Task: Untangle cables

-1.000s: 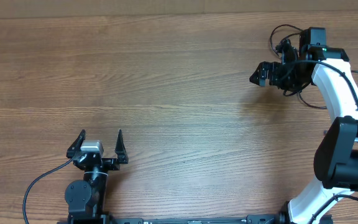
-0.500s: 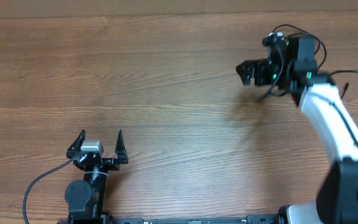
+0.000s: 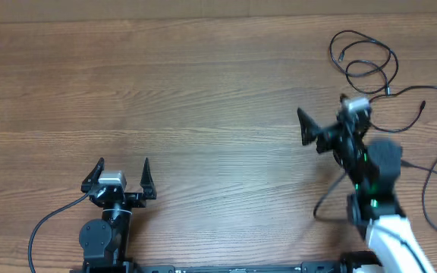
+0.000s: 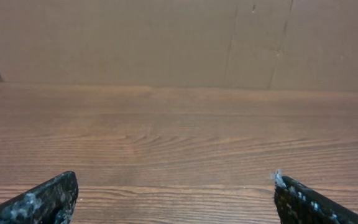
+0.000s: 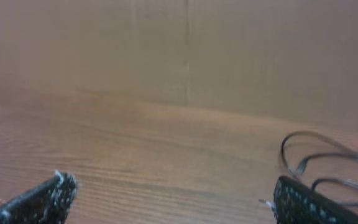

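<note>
At the far right of the bench (image 3: 203, 91), the cables (image 3: 364, 62) lie loose and free of either arm. They are thin black cords thrown into a couple of overlapping loops, with long strands trailing off toward the near right edge. Small plugs show at some of the ends. The loops cross one another, so the cords look tangled rather than neatly coiled, though exactly how they interlock is too fine to make out. The right tool (image 5: 166, 183) sits just to the near left of the loops and apart from them, its jaws spread wide with nothing between them. Its own camera catches the curved cords past its right finger, and it is drawing back from them, open and empty. The left tool (image 3: 122, 170) rests at the near left, well apart from the cords, equally wide open and empty. It is likely parked there until a second hold is needed to pull the loops apart.
</note>
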Motion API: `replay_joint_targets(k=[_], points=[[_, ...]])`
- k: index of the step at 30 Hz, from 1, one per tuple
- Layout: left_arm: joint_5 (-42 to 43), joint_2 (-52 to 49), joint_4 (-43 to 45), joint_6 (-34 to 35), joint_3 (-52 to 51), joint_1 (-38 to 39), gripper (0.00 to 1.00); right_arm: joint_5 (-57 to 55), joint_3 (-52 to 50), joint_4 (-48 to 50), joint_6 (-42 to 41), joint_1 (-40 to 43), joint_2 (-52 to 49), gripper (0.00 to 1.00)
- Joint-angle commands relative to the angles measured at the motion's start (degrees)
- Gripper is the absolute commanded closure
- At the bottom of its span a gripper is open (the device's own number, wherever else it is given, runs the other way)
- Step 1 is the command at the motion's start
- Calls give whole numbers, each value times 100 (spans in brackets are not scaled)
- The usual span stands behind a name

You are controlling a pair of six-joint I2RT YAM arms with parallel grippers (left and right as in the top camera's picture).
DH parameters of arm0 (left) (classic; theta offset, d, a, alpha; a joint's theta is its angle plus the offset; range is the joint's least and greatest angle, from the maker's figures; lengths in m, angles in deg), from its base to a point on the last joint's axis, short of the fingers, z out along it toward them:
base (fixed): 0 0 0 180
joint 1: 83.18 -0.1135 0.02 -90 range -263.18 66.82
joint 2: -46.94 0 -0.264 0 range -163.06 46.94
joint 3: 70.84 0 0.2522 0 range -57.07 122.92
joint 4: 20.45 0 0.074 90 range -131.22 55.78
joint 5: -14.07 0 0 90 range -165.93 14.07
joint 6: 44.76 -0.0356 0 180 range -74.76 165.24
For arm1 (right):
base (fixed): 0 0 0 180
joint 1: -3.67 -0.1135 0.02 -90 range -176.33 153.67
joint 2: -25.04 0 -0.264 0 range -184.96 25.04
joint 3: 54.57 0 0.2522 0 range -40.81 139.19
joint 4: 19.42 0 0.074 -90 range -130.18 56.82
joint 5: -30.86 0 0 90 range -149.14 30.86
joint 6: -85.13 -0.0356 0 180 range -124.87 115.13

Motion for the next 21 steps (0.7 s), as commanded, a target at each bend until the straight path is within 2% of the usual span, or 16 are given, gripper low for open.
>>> replay_joint_targets(k=[1, 7, 11, 17, 21], points=[[2, 61, -13, -144, -24, -35, 0, -63, -916, 588, -2, 15, 654, 0], [2, 61, -13, -142, -24, -35, 0, -61, -1996, 1222, -4, 15, 1674, 0], [2, 61, -13, -142, -24, -35, 0, -61, -2028, 632, -4, 20, 2277, 0], [2, 61, -13, -144, -24, -35, 0, -61, -2028, 319, -4, 22, 2702, 0], [2, 61, -13, -144, -24, -35, 0, -61, -2028, -717, -4, 22, 3062, 0]])
